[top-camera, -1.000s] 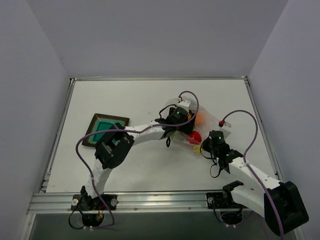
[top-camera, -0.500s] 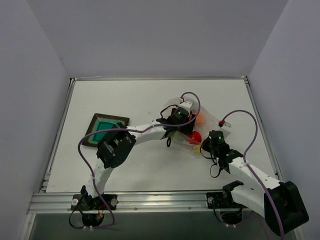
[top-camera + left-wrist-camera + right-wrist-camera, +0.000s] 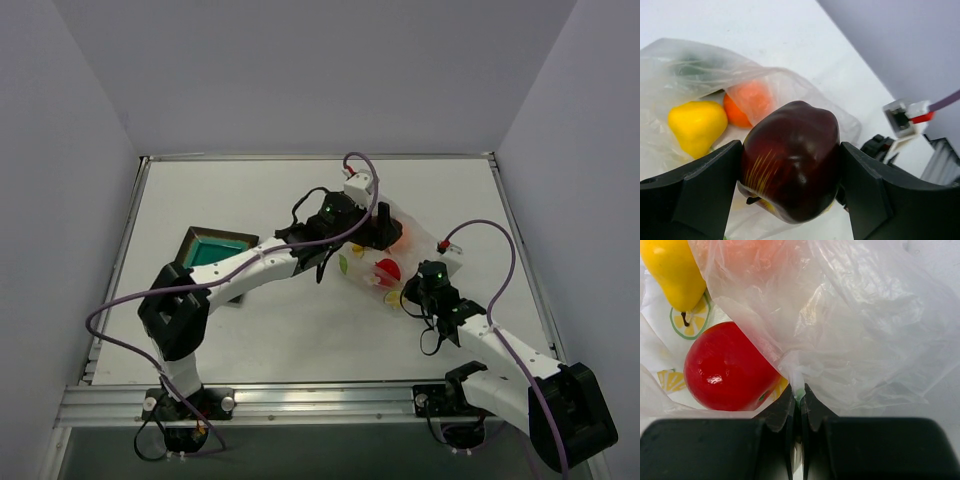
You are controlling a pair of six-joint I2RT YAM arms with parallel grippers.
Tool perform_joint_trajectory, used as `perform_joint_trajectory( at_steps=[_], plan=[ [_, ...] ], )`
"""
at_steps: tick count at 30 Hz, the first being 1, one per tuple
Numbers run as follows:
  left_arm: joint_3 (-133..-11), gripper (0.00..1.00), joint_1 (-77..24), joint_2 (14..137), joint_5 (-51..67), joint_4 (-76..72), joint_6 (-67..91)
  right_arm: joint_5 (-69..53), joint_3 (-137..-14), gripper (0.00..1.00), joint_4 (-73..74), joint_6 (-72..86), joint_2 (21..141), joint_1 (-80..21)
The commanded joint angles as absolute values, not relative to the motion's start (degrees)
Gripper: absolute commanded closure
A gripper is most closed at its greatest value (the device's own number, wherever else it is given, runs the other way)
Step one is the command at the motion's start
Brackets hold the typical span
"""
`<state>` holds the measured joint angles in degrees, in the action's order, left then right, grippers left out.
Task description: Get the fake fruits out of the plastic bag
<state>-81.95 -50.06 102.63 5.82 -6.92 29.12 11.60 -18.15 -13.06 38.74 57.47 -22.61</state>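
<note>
The tray (image 3: 205, 250) lies left of centre. At centre, the left gripper (image 3: 383, 232) is clamped on a dark red fruit (image 3: 790, 160) over the bag (image 3: 425, 245). Inside the bag lie a pear (image 3: 696, 125) and a red ball (image 3: 727, 367). At lower right, the right gripper (image 3: 799, 402) pinches the bag's film.

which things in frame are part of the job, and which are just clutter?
Job:
- plastic bag, pinched by right gripper
- dark red apple, clamped in left gripper
- red ball, yellow pear, orange fruit, at the bag
- dark tray with teal centre, untouched

Lying about:
- nothing
</note>
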Motion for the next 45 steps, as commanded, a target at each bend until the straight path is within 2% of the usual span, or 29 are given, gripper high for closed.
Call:
perform_joint_trajectory(
  at_steps=[1,3,5,9,15,24,30,31,32,38,42,43,45],
  plan=[
    [-81.05,0.7,-48.52,98.1,11.24,-12.46,32.33,13.71,-18.11,1.0,-13.54,38.23,56.42,-23.2],
    [-78.59,0.7,-47.73,94.16,11.43,-15.11,33.13,13.62,-18.11,1.0,-13.54,38.23,56.25,-23.29],
    [-73.93,0.72,-46.5,90.63,6.18,-16.35,32.61,13.62,-18.02,1.0,-13.62,38.15,56.25,-23.2],
    [-66.02,0.72,-42.11,80.18,-13.15,-11.7,32.95,13.62,-18.02,1.0,-13.8,38.14,55.99,-23.38],
    [-55.66,0.71,-28.67,74.1,-26.25,-4.31,39.55,13.36,-18.02,1.0,-13.8,37.88,55.9,-23.55],
    [-49.83,0.71,-14.26,78.91,-30.93,-0.53,43.94,12.83,-17.58,1.0,-14.24,37.53,54.67,-23.64],
    [-51.42,0.69,-11.08,83.57,-33.92,2.1,43.15,12.74,-17.58,1.0,-14.33,37.44,54.76,-23.64],
    [-51.42,0.67,-10.9,84.11,-34.27,1.85,42.81,12.66,-17.58,1.0,-14.24,37.44,54.76,-23.64],
    [-51.24,0.61,-10.72,84.63,-34.45,1.58,42.72,12.74,-17.49,1.0,-14.33,37.44,54.76,-23.64],
    [-51.16,0.43,-10.11,87.89,-32.61,-0.51,41.84,12.57,-17.49,1.0,-14.41,37.35,54.76,-23.73],
    [-50.71,0.21,-10.11,86.84,-31.03,-1.67,41.84,12.74,-17.49,1.0,-14.41,37.35,54.75,-23.64],
    [-50.63,0.11,-10.19,86.31,-30.42,-1.76,41.84,12.74,-17.58,1.0,-14.33,37.44,54.84,-23.64],
    [-50.45,0.04,-10.46,84.21,-29.71,-1.67,41.92,12.83,-17.58,1.0,-14.33,37.44,54.93,-23.73]
  ],
)
